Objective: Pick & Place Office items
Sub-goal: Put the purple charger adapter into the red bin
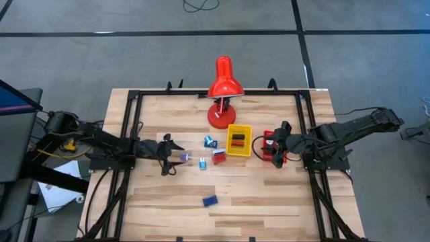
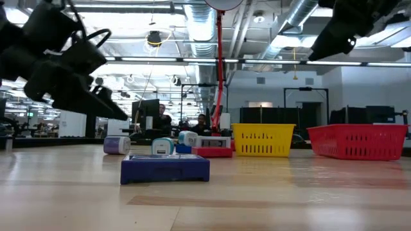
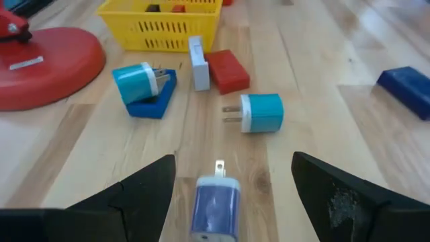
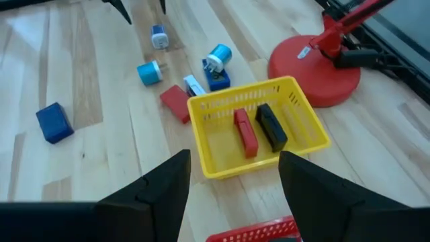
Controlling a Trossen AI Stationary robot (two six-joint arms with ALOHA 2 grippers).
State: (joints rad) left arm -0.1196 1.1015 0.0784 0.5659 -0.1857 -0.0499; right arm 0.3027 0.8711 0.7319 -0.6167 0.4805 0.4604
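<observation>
Between spread fingers of left gripper (image 3: 225,195) | purple-blue plug (image 3: 216,207), untouched | right gripper (image 4: 232,185) spread.

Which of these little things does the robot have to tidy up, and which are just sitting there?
For the job: purple plug, light blue plug, blue plug on a blue block, white piece, red block, lone blue block, red and black blocks in the yellow tray.

Just sitting there: red lamp, red tray.
</observation>
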